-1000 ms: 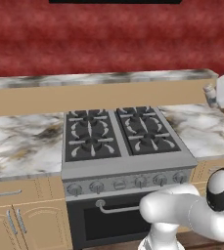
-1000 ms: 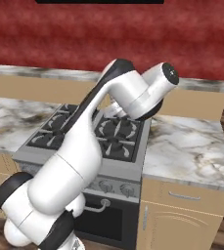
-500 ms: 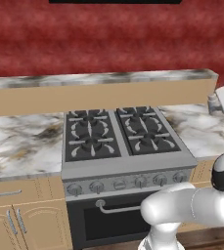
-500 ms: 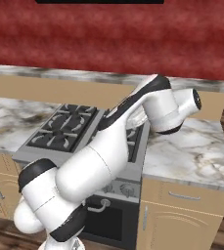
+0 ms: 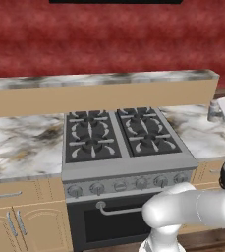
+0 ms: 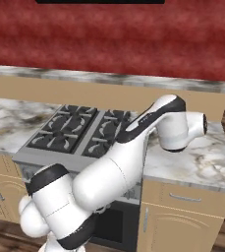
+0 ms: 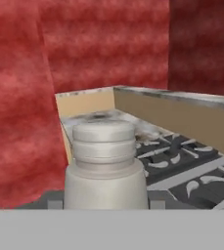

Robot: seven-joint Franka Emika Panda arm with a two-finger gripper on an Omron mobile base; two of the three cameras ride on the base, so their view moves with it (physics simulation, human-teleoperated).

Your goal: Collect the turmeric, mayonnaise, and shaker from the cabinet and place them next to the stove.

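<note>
Held the small slim pale grey shaker with its narrower silvery cap upright in the white arm's two-finger gripper. Clamped on the lower body, fingers well apart, with a dark finger tip pressed to either side.

Spotted the same load in the left base view, at 3 o'clock from the black four-burner gas stove with steel front and row of knobs. Hung there over the white-and-brown marbled counter, near its far right end. Could not tell from that view whether touching the stone or just above it.

In the hand view, looked past the shaker to the stove's grates at 4 o'clock and the tan raised ledge at 2 o'clock, against the mottled red wall.

Judged as the placing step for the shaker: at the stove's side, not yet let go. Called next for a short, straight lowering onto bare marble at 3 o'clock of the stove, keeping the cylinder upright. Then for parting the fingers only once seated, and lifting straight clear so as not to tip so narrow a thing. Better set close beside the stove than out at the counter's end, and well back from the front edge.
</note>
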